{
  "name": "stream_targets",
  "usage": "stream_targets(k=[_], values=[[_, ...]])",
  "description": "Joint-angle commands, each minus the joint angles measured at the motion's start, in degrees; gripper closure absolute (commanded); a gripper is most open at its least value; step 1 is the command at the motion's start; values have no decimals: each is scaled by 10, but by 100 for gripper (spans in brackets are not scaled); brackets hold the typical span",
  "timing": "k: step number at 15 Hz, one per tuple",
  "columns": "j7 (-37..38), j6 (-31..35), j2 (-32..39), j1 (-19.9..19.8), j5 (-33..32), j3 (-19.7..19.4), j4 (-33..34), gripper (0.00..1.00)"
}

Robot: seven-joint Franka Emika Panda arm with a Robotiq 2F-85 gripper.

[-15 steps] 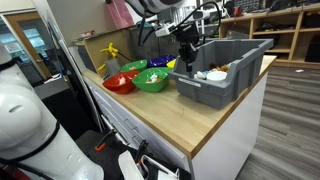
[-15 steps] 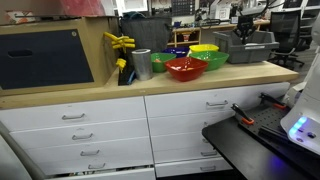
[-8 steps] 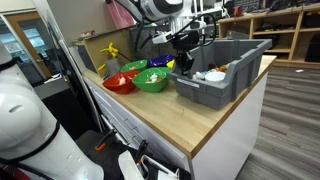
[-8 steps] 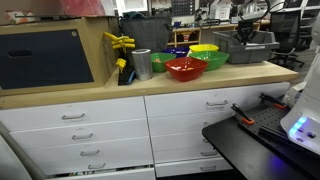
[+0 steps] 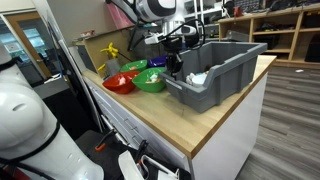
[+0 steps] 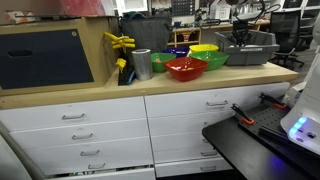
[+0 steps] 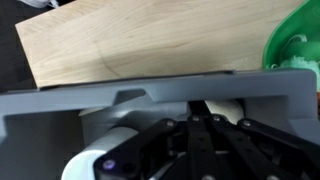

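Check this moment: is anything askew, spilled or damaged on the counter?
The gray bin sits skewed, its walls at an angle to the edges of the wooden counter. The shut gripper is at the bin's wall nearest the bowls. Nothing looks spilled or broken; the red bowl and green bowl stand upright.

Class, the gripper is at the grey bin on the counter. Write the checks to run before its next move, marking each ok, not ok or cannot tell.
1. Gripper shut: ok.
2. Bin wall pinched by gripper: cannot tell.
3. Bin flat on counter: ok.
4. Bin clear of green bowl: cannot tell, very close.
5. White item below bin rim: ok.
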Motion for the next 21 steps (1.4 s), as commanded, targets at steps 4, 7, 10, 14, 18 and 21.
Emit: stream_targets(k=[4, 7, 10, 14, 18, 21], values=[[0, -81, -13, 16, 45, 17, 7, 100], [-12, -130, -16, 18, 40, 20, 22, 100], [-23, -177, -20, 22, 37, 22, 40, 100], [-21, -131, -21, 36, 14, 37, 58, 66], [-18, -70, -6, 42, 5, 43, 91, 37], [-24, -45, 8, 36, -2, 36, 116, 16]])
